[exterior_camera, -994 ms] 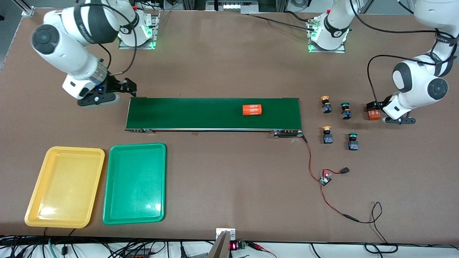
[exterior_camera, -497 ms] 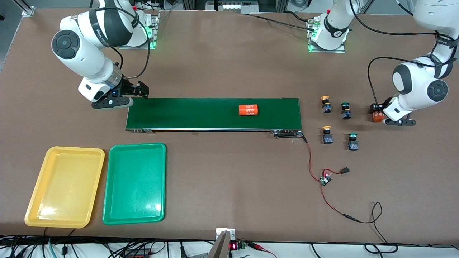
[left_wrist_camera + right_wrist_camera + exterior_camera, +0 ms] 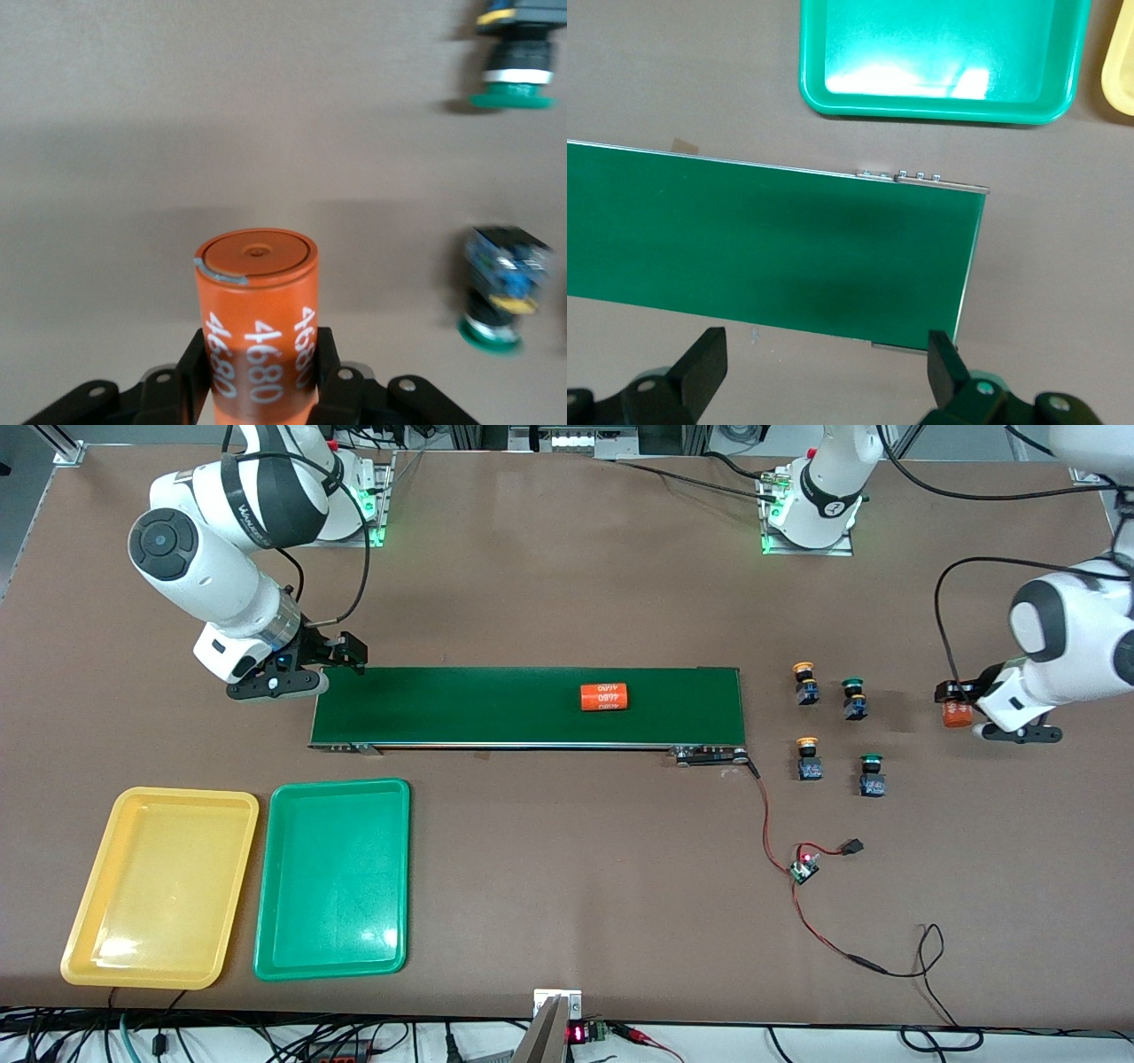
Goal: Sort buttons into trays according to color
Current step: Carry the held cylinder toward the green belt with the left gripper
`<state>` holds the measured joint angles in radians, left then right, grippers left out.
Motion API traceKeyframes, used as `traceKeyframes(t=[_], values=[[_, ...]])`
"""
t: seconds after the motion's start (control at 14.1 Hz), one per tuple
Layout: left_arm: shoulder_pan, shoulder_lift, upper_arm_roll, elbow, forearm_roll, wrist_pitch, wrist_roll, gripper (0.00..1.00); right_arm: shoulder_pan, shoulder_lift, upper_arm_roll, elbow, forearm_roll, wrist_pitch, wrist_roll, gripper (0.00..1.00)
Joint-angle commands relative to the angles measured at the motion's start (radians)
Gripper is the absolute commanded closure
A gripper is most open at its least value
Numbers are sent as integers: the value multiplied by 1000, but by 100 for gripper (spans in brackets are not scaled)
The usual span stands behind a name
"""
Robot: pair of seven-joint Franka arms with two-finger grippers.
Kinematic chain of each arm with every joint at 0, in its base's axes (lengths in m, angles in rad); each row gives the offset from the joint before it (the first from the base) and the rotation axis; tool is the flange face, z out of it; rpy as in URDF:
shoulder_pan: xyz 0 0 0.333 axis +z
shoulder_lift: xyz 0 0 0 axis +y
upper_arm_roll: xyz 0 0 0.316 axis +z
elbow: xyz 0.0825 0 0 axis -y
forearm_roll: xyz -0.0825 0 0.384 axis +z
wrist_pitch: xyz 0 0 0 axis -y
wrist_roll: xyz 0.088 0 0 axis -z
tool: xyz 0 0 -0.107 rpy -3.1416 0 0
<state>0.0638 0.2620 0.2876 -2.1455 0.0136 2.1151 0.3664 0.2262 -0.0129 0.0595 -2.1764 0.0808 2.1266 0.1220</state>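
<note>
— What lies nearest the camera?
— The yellow tray (image 3: pixel 159 886) and green tray (image 3: pixel 334 877), side by side, then four buttons (image 3: pixel 808 758) off the conveyor belt (image 3: pixel 496 707).
— And you?
— My left end effector (image 3: pixel 961 710) pinches an orange cylinder (image 3: pixel 256 319); my right end effector (image 3: pixel 337 657) gapes wide over the belt's end.

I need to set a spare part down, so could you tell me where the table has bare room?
Bare patches: between the conveyor belt and the robot bases, and between the green tray and the red wires. Crowded: the four buttons beside the left gripper holding an orange cylinder.
</note>
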Motion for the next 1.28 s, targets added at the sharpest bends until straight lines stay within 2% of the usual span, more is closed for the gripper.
traceKeyframes(t=[0.0, 0.36, 0.57, 0.92, 1.07, 1.21], values=[[-4, -50, -24, 94, 17, -189, 25, 89, -4, 11, 0, 15, 10, 1, 11, 0], [-4, -55, -116, 260, 17, -403, 25, 90, -4, 16, 0, 15, 10, 3, 11, 0], [-4, -56, -192, 311, 17, -477, 57, 91, -4, 16, 0, 15, 10, 3, 11, 0], [-7, -53, -294, 317, 3, -465, 288, 91, -4, 22, -1, 15, 10, 3, 11, 0], [-7, -53, -372, 319, -1, -452, 337, 91, -4, 22, 0, 15, 10, 3, 11, 0], [-10, -49, -453, 314, -3, -385, 365, 91, -4, 22, 0, 15, 10, 4, 12, 0]])
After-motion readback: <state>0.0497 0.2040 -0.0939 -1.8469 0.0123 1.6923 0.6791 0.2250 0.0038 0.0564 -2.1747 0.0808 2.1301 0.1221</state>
